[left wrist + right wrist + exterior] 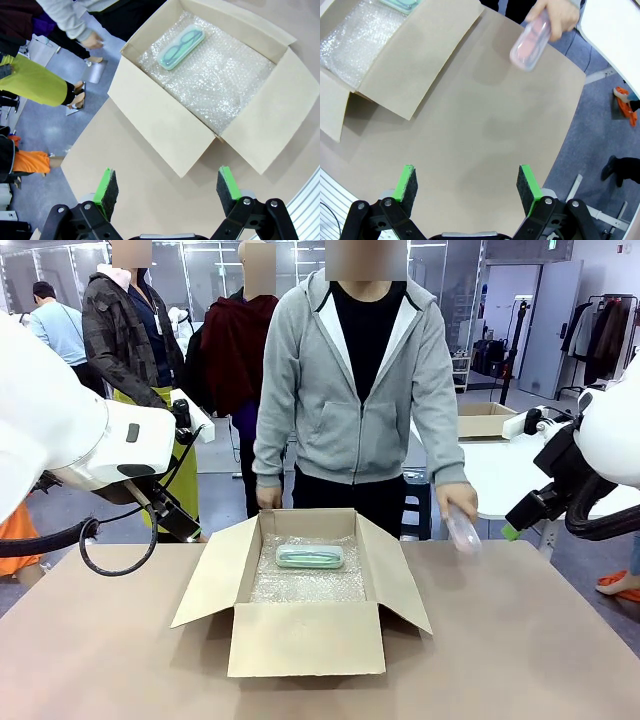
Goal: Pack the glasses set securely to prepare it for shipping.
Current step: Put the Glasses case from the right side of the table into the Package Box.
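Glasses set [180, 47]: one mint case [310, 556] in the box [305, 640], one pink case [530, 46] hand-held; both end effectors [167, 187] [465, 182] wide.

We are looking from the front across the table [520, 640] at the person [360, 410] on the far side. From the left wrist we are looking steeply down into the open box [160, 125], sharing the green case [180, 47] with the front. From the right wrist we are facing down on the table beside one flap [420, 55].
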`<state>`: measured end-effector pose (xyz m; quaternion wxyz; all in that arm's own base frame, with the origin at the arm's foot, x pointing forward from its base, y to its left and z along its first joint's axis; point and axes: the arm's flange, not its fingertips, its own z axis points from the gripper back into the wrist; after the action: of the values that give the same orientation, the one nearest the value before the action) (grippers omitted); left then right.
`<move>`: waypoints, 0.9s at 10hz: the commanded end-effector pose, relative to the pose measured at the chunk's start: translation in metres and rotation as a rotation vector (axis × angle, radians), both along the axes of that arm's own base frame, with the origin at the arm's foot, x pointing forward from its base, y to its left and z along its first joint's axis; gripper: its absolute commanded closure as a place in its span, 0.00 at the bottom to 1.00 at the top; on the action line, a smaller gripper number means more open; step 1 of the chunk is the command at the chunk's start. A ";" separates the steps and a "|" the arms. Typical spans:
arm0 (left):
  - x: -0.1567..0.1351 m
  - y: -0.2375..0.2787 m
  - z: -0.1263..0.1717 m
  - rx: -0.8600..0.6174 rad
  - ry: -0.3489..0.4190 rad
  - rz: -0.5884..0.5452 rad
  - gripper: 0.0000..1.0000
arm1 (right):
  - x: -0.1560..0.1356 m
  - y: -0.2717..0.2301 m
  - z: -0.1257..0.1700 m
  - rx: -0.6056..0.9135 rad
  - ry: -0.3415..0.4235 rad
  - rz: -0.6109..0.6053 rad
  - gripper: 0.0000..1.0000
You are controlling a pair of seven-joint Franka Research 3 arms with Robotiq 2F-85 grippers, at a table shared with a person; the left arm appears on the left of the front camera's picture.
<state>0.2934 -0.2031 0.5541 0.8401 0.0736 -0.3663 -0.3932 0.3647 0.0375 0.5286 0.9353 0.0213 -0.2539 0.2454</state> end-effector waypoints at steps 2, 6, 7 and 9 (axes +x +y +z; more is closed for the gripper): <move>0.000 0.001 0.001 0.013 -0.006 -0.011 0.00 | 0.002 0.000 0.002 -0.003 0.008 0.000 0.00; 0.000 0.001 0.001 0.013 -0.006 -0.011 0.00 | 0.002 0.000 0.002 -0.003 0.008 0.000 0.00; 0.000 0.001 0.001 0.013 -0.006 -0.011 0.00 | 0.002 0.000 0.002 -0.003 0.008 0.000 0.00; 0.000 0.001 0.001 0.013 -0.006 -0.011 0.00 | 0.002 0.000 0.002 -0.003 0.008 0.000 0.00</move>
<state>0.2934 -0.2031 0.5541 0.8401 0.0736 -0.3663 -0.3932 0.3647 0.0375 0.5286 0.9353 0.0213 -0.2538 0.2454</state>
